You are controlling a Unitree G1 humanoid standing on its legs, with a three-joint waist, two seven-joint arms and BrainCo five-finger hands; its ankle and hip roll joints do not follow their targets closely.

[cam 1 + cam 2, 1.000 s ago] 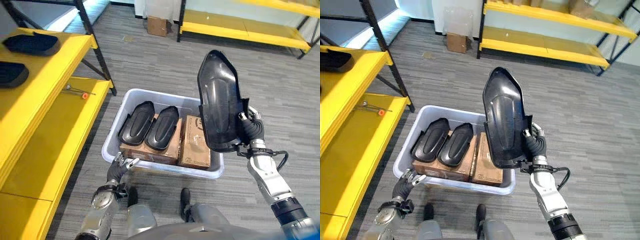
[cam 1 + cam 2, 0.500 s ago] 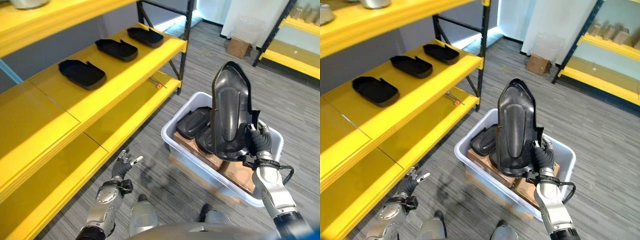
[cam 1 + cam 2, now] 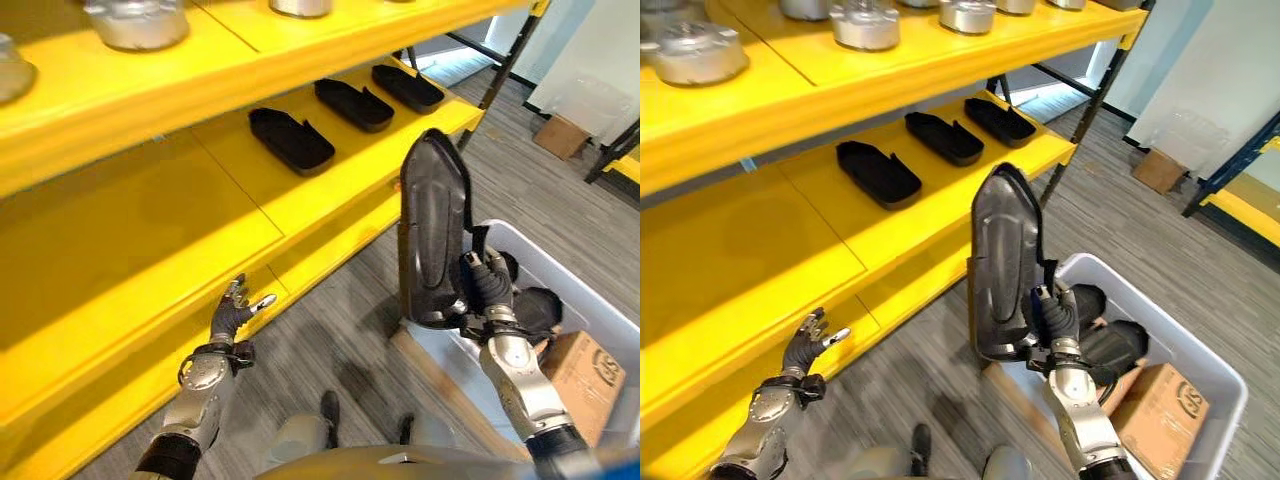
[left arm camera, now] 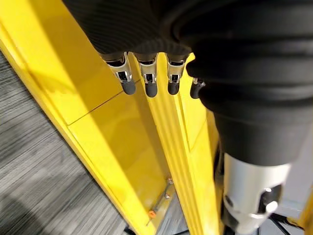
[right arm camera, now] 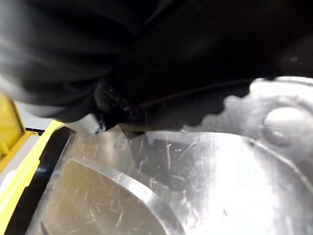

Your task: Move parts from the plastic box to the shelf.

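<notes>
Step in hand: carry phase, part out of the box and facing the rack, not yet placed.

Yellow metal shelf rack [image 3: 890, 215]: middle level carries three black moulded plastic shells [image 3: 878, 172] in a row toward its far end; the near stretch of that level is bare. Top level carries round silver metal castings [image 3: 866, 22], at least four in view, row cut off by the frame edge.

Grey plastic box [image 3: 1200, 385] on the floor: two more black shells [image 3: 1118, 345] visible inside, plus one brown cardboard carton [image 3: 1160, 405] at its near corner.

Long black plastic shell part [image 3: 1002, 265] held upright, off everything, between box and shelf edge. Right robot hand [image 3: 1052, 318] is clamped round its lower end.

Left robot hand [image 3: 234, 312] hangs empty, fingers spread, near the lower shelf's front edge.

Next move, my read: swing the part over the middle level, tip it flat, set it down on the bare stretch beside the row.
</notes>
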